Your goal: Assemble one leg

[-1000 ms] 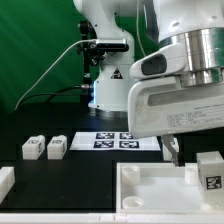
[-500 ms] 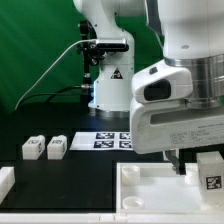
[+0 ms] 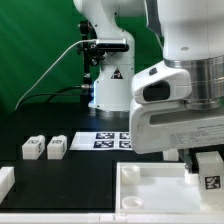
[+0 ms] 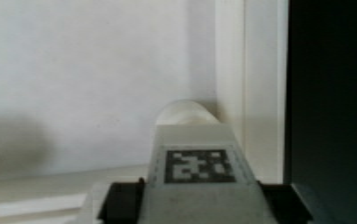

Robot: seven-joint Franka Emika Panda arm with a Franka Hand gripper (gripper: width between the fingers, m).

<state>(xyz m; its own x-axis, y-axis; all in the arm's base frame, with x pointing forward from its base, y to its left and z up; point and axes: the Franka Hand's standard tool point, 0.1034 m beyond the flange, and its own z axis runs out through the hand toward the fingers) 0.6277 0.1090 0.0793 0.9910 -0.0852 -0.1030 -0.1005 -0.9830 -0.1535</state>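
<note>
Leg (image 3: 210, 176) stands upright on the white panel (image 3: 150, 182), by its rim, exterior view's right | gripper (image 4: 196, 198) fingers straddle it closely; we cannot tell if they pinch | we judge it light, stiff, slick plastic: take the flat sides squarely.

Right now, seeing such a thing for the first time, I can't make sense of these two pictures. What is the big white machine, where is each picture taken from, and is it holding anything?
The white machine is a robot arm with a two-finger gripper for a hand. One picture comes from a camera standing off the arm; the close-up comes from a camera on its wrist. On the black table lie two small white legs with square tags, a flat marker board, and a large white panel in front. A third leg stands between the fingers; whether they grip it, the pictures do not show.
</note>
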